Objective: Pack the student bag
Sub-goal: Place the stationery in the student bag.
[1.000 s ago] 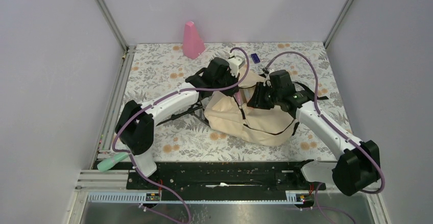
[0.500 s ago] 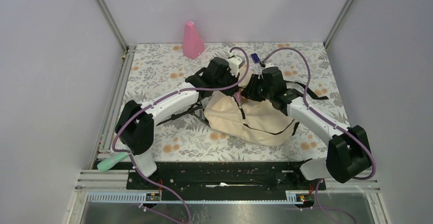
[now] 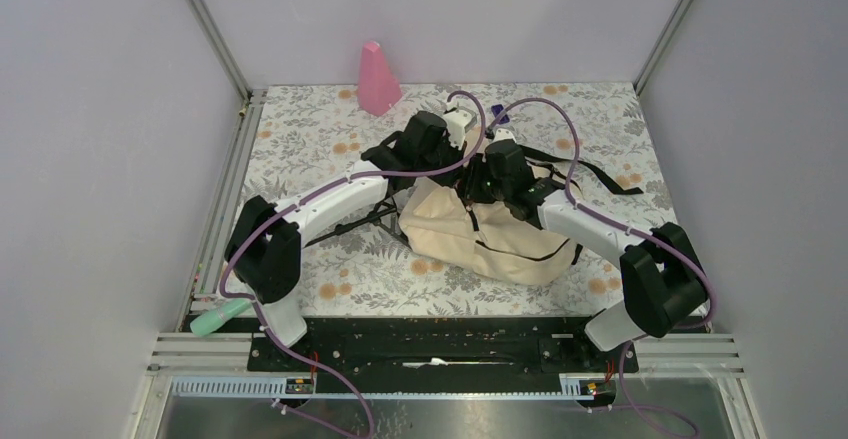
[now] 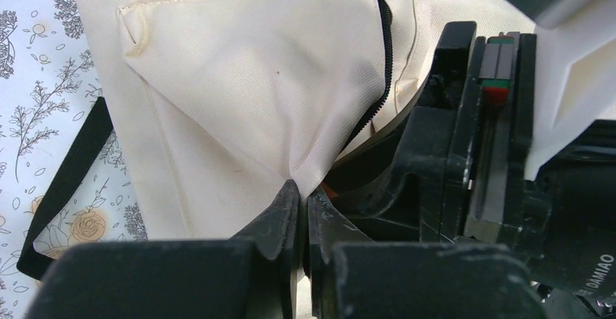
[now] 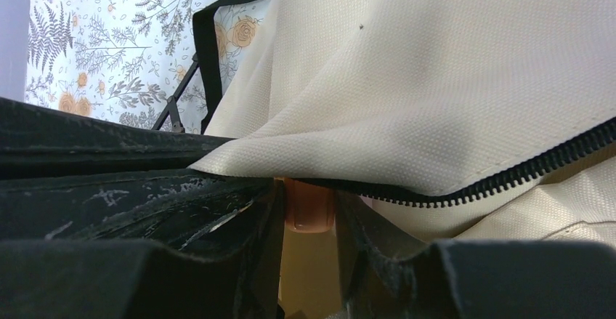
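The student bag (image 3: pixel 505 244), cream fabric with black zipper trim, lies mid-table between both arms. My left gripper (image 4: pixel 304 192) is shut on a fold of the student bag's fabric (image 4: pixel 261 94) beside the zipper (image 4: pixel 383 50), holding that edge up. In the top view the left gripper (image 3: pixel 463 167) sits at the bag's far end. My right gripper (image 5: pixel 309 221) is shut on a small orange-brown cylinder (image 5: pixel 309 204), whose tip sits just under the bag's zipper edge (image 5: pixel 508 174). From above, the right gripper (image 3: pixel 480 181) is close beside the left one, fingers hidden by the wrist.
A pink cone-shaped thing (image 3: pixel 377 79) stands at the back of the table. A mint-green object (image 3: pixel 220 317) lies by the left arm's base. Black bag straps (image 3: pixel 600 171) trail to the right on the floral cloth (image 3: pixel 330 129). Walls enclose three sides.
The right arm has shifted a little left and down, bringing its gripper closer to the left gripper at the bag's opening. The left arm has stayed put.
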